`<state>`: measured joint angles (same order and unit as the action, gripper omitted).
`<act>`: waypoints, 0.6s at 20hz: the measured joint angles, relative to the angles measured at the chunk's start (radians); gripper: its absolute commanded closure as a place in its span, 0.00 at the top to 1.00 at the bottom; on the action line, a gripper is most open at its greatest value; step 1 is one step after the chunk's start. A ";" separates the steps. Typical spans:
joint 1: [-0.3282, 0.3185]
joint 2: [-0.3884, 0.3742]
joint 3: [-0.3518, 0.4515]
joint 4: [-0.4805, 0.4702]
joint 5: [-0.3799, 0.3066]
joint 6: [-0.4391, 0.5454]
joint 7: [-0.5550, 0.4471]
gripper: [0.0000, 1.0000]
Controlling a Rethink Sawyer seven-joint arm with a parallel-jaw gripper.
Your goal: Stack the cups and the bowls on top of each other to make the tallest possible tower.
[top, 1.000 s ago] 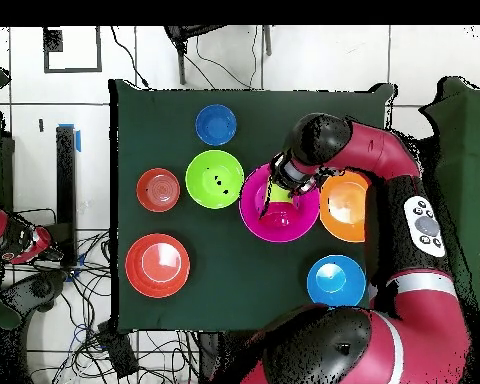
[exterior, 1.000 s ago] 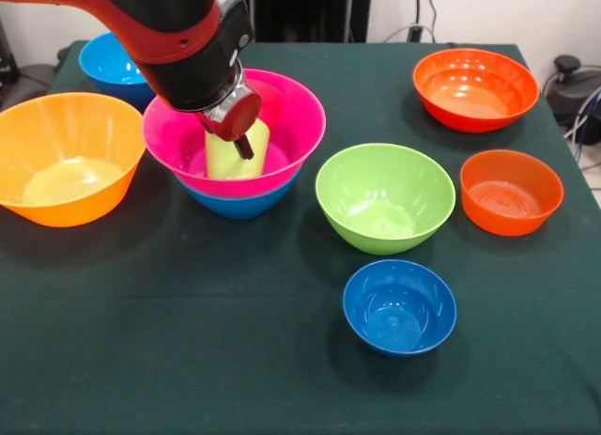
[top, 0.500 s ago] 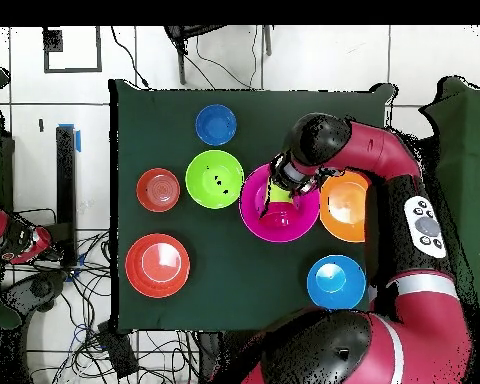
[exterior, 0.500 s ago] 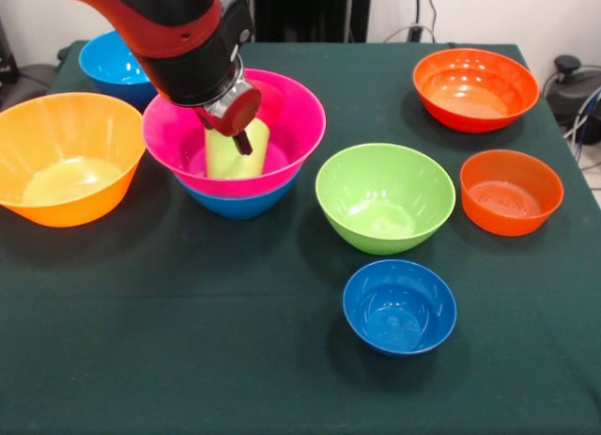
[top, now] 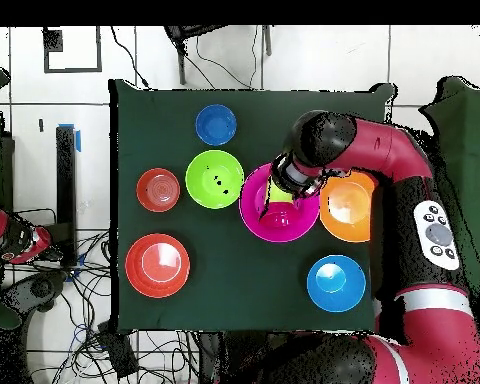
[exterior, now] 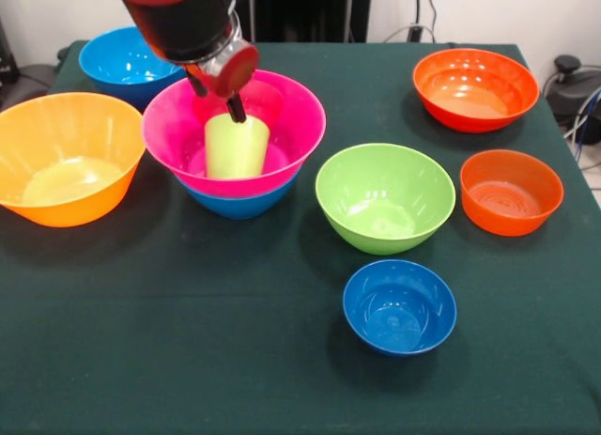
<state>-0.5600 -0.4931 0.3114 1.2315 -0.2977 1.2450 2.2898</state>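
The lime-green cup [exterior: 235, 148] stands inside the large pink bowl [exterior: 300, 116], which rests in a medium blue bowl [exterior: 239, 205]; together they form the tower at the table's left centre. My gripper [exterior: 218, 97] hangs open just above the cup's top, apart from it and holding nothing. In the overhead view the arm's head covers part of the cup [top: 279, 193] and the pink bowl [top: 259, 215], and the gripper [top: 284, 180] shows there only in part.
Loose bowls surround the tower: a large orange one [exterior: 66, 158], a blue one [exterior: 117, 64] behind it, a green one [exterior: 385, 195], a large red-orange one [exterior: 474, 87], a smaller orange one [exterior: 510, 191] and a small blue one [exterior: 399, 305].
My gripper has risen straight up from the cup. The cup stayed standing in the bowl.
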 measured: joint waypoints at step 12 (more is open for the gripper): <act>-0.016 0.025 0.028 0.003 0.008 0.004 0.000 1.00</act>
<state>-0.5761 -0.4679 0.3395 1.2342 -0.2901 1.2485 2.2898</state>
